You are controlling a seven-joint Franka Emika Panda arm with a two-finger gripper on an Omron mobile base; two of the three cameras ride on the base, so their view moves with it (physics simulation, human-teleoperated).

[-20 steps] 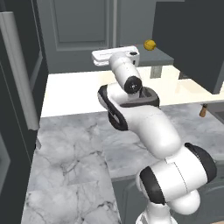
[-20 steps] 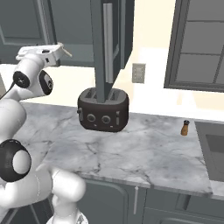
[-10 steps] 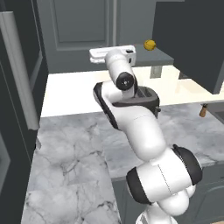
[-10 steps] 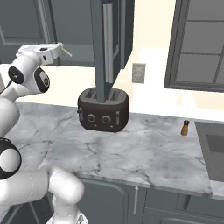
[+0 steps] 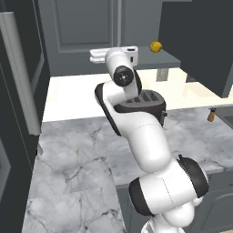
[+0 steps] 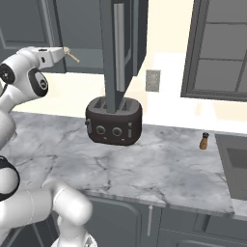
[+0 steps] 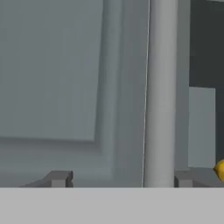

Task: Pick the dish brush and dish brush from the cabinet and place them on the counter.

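Observation:
My gripper (image 7: pixel 122 179) is up at the cabinet's closed left door (image 5: pixel 75 27). It is open. In the hand view its fingertips (image 7: pixel 61 178) straddle the door's pale upright bar handle (image 7: pixel 161 92), which stands close to the right-hand tip with a wide gap to the left one. From the right, the white hand (image 6: pixel 50 54) reaches toward the cabinet front. One dish brush's pale handle shows just beyond the hand. The cabinet's other door (image 5: pixel 195 45) hangs open over the grey shelf (image 5: pixel 170 58). The marble counter (image 5: pixel 73 154) lies below.
A small yellow lemon (image 5: pixel 156 46) rests on the shelf, and it also shows at the hand view's right edge. A dark toaster (image 6: pixel 114 121) stands on the counter under the open door. A small pepper shaker (image 6: pixel 204 141) is further right. A tall dark unit (image 5: pixel 18 77) is at left.
The hand has crept a little closer to the cabinet front, and the arm below it now stands more upright. The base and the other things have stayed put.

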